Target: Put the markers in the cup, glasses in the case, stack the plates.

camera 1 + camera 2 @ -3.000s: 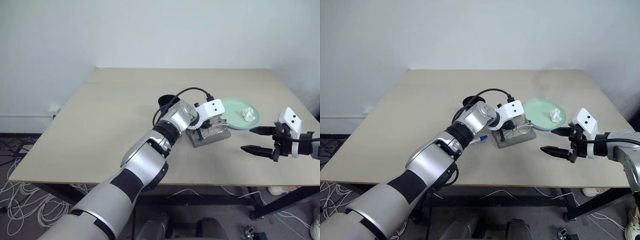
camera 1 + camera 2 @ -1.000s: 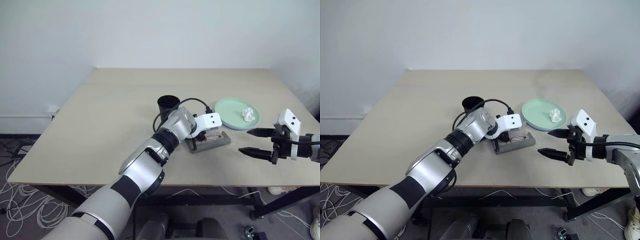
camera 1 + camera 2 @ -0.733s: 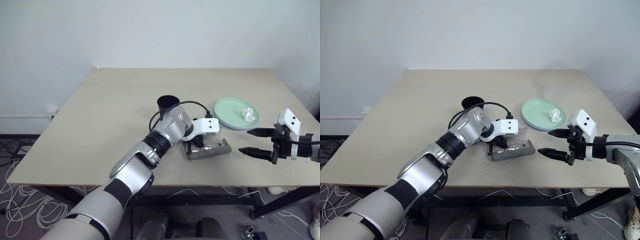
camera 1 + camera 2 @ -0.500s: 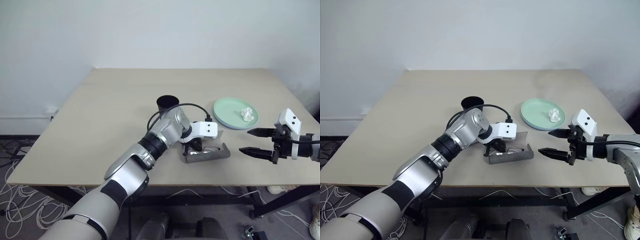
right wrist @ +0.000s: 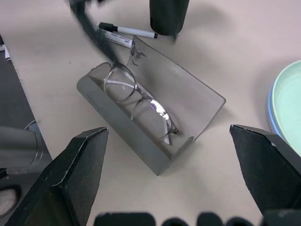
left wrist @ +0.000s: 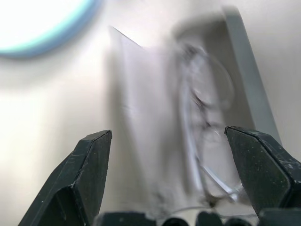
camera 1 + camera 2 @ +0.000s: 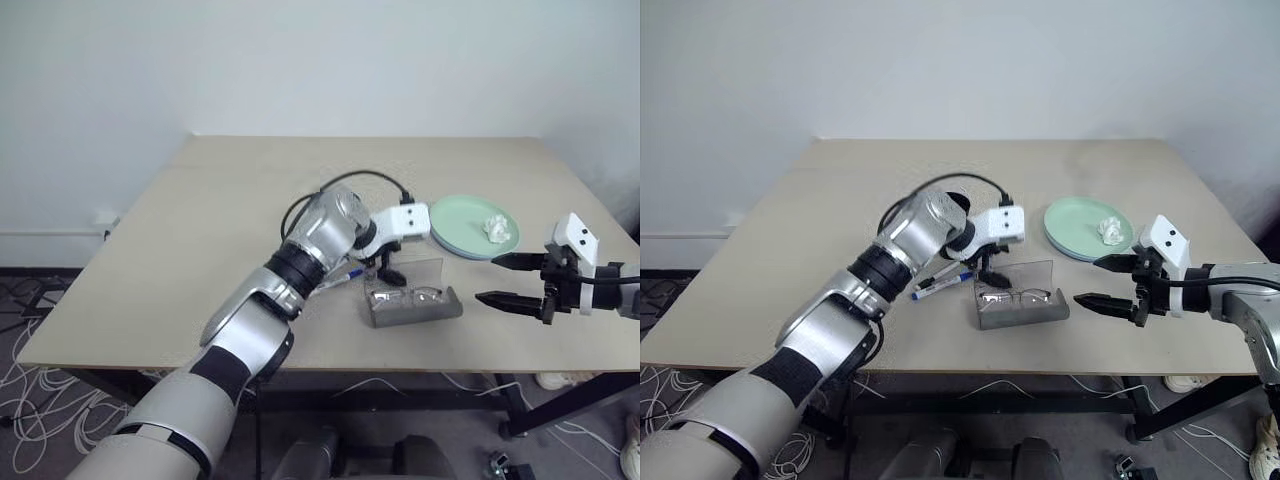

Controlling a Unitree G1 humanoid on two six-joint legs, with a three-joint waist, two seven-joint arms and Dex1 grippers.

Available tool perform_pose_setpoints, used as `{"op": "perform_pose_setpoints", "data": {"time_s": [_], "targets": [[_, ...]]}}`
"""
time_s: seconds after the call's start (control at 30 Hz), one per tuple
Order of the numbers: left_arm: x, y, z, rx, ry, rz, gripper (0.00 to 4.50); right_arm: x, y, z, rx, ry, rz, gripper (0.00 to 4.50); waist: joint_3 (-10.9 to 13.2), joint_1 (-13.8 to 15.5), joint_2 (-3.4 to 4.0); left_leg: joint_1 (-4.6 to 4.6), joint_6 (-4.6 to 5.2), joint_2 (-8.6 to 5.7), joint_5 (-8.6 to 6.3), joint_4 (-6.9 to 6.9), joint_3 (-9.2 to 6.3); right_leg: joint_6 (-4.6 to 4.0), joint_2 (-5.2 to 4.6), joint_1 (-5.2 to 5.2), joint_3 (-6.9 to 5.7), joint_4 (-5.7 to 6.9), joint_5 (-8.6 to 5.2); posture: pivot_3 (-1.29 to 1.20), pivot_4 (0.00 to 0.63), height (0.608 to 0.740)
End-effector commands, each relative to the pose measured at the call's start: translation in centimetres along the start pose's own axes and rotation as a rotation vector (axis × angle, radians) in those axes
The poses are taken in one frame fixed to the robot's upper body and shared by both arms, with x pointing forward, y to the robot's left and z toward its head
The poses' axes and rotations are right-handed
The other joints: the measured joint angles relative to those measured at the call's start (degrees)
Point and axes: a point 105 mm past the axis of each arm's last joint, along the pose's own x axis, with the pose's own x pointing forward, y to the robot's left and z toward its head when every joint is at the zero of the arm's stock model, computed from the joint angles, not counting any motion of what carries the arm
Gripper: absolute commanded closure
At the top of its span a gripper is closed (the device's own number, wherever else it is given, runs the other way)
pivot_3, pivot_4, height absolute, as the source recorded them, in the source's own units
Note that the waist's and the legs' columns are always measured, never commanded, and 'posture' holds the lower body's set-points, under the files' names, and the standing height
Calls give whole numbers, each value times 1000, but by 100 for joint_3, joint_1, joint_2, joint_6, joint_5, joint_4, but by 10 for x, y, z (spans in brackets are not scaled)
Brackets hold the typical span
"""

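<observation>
from the head camera, a beige table (image 7: 200,240) stands against a white wall. near the middle of its front half lies the grey case (image 7: 1022,305), lid raised, with the wire-framed glasses (image 7: 1012,296) lying inside it. the left gripper (image 7: 989,272) hovers just above the case's left end, its black fingers spread and holding nothing. just left of the case, a blue-capped marker (image 7: 940,283) lies on the tabletop. the black cup (image 7: 956,203) is mostly hidden behind the left arm. further right and back sit the plates (image 7: 474,227), mint green on top, with a crumpled white tissue (image 7: 496,227) on them. the right gripper (image 7: 502,281) hangs in the air to the right of the case, fingers wide apart and empty.

from the left wrist, two black fingers (image 6: 77,181) stand wide apart, nothing between them. below them the blurred glasses rest in the open case (image 6: 249,84), and a plate's pale rim (image 6: 47,35) shows beyond.

from the right wrist, the spread fingers (image 5: 70,176) frame the open case (image 5: 117,122) with the glasses (image 5: 141,101) inside. beyond it lie a black-capped marker (image 5: 127,32), partly over a second marker, and the foot of the cup (image 5: 168,15). the plates' edge (image 5: 280,103) shows to one side.
</observation>
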Motion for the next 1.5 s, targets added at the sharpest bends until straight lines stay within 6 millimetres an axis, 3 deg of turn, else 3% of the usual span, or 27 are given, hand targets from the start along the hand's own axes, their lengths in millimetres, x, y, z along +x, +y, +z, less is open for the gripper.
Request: {"op": "perform_pose_setpoints", "data": {"time_s": [0.03, 0.1, 0.43, 0.8, 1.27, 1.5], "targets": [[-14, 13, 21, -11, -76, 74, 507, -4, -4, 14, -59, -25, -14, 0, 0, -1, 1, 0, 0, 0, 0, 0, 0, 0, 0, 0, 1, 0, 0, 0, 0, 692], [-15, 19, 22, -33, -86, 109, 892, -4, -4, 14, -60, -24, -13, 0, 0, -4, 0, 0, 0, 0, 0, 0, 0, 0, 1, -2, 0, 0, 0, 0, 0, 692], [16, 37, 2, -56, -61, 307, 4407, -6, -8, 17, -66, -26, -23, 0, 2, 55, -3, 1, 0, -2, 0, 4, 0, 2, -1, 1, 1, 1, 2, 0, 0, 692], [42, 11, -12, 24, 2, 185, 4407, -7, -6, 17, -64, -28, -32, 0, 1, 156, -2, 1, 0, -6, 0, 6, 6, 2, 1, -3, 12, 1, 2, 0, 0, 692], [29, -32, -13, 149, 10, 15, 4407, -5, -7, 17, -64, -32, -32, 0, -1, 155, 1, 1, 0, -6, 0, 4, 5, 0, 3, -5, 15, 1, 3, 0, 0, 692], [29, -51, -33, 118, 46, -18, 4407, -5, -8, 18, -66, -33, -30, 0, -3, 155, 5, 5, 0, -6, 0, 3, 4, -3, 5, -4, 18, 2, 5, 0, 0, 692]]}}
